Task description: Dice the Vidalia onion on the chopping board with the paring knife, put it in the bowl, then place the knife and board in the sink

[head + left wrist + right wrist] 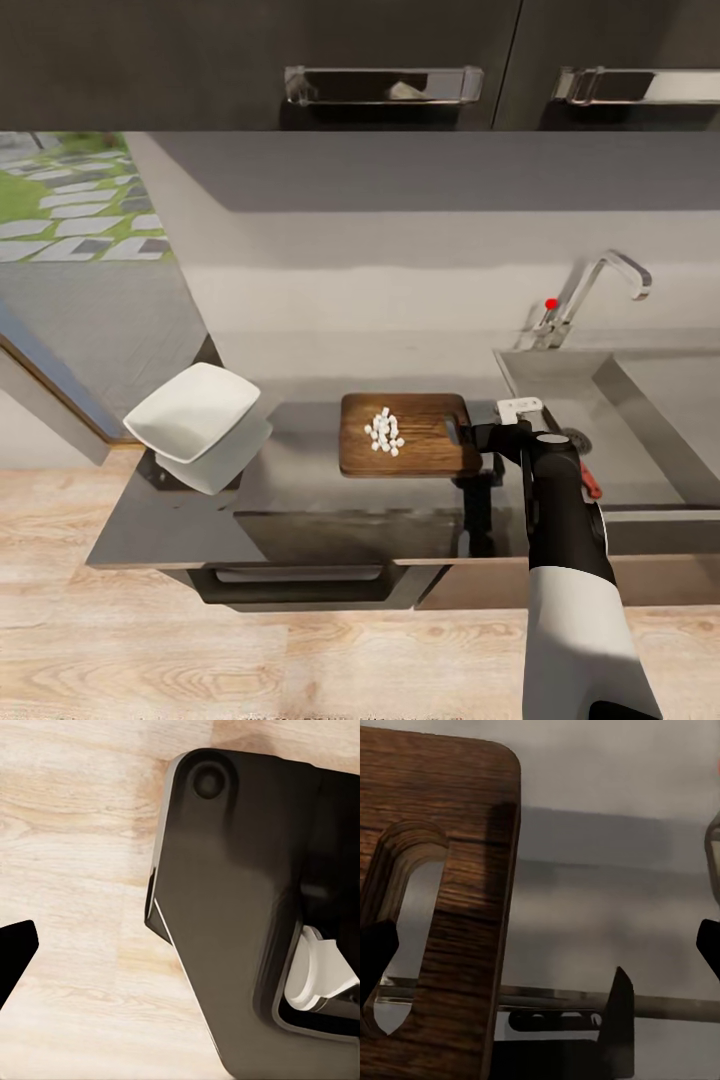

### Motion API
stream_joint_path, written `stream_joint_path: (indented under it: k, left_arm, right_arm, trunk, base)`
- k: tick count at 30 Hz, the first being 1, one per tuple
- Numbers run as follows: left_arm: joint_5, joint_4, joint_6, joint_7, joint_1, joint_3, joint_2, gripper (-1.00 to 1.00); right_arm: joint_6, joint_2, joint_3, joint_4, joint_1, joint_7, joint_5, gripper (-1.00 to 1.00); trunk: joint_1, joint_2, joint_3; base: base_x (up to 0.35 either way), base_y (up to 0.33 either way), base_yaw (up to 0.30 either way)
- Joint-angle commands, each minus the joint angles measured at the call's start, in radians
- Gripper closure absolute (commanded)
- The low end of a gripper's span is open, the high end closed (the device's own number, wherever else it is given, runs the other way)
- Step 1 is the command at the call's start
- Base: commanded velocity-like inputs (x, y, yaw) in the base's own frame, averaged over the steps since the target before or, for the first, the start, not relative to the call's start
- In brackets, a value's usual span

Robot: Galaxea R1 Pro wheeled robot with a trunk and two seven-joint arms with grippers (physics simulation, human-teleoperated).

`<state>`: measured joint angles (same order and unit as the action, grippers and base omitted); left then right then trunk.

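— Reaching over the countertop (300,480), is it? Which arm is doing the work?

— The right one. Its right gripper (478,436) is sitting at the slotted end of the chopping board (405,435), and in the right wrist view the board (442,870) is lying just beside one dark fingertip (375,952), with the other fingertip showing well apart from it at the far edge. So the jaws are standing wide, with the board's slotted end and bare grey worktop between them and nothing in their grasp.

— And the onion?

— Lying in a small heap of white diced onion (384,432) on the board, away from the gripper toward the board's middle. The bowl (194,410) is resting beyond the board's far end from the gripper, well apart, tilted, near the counter's edge.

— The sink?

— The sink (640,420) is lying just on the gripper's other side, with the tap (590,290) and its red knob behind it. Something red (592,482) is peeking out past the forearm in the basin; I cannot tell what it is.

— The left arm?

— Its wrist camera is looking down at pale wooden floor (75,870) and a dark part of the robot's body (240,907). One black fingertip of the left gripper is poking in at the edge; how far it is spread I cannot tell.
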<state>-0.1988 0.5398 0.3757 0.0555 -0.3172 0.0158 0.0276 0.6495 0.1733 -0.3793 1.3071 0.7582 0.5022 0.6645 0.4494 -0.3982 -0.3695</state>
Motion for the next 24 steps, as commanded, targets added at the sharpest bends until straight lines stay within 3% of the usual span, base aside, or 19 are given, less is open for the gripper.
stream_joint_path:
  k: [1,11,24]
  left_arm:
    - [-0.008,0.001,0.0,0.006,0.0,0.001,0.0,-1.0]
    - [-0.008,0.0,0.0,0.006,0.0,0.001,0.0,-1.0]
    - [-0.008,-0.001,0.0,0.006,0.0,0.001,0.0,-1.0]
  right_arm:
    - [0.001,0.001,-0.003,0.001,0.001,0.01,0.01,-1.0]
    - [0.002,0.001,-0.003,0.001,0.001,0.01,0.011,-1.0]
    - [-0.005,0.001,-0.002,-0.02,0.001,0.013,0.012,-1.0]
  trunk:
    - [0.001,-0.002,-0.003]
    - [0.001,-0.002,-0.018]
    - [0.001,-0.002,-0.02]
  base:
    - [0.0,0.011,0.0]
    - [0.0,0.002,0.0]
    - [0.0,0.0,0.0]
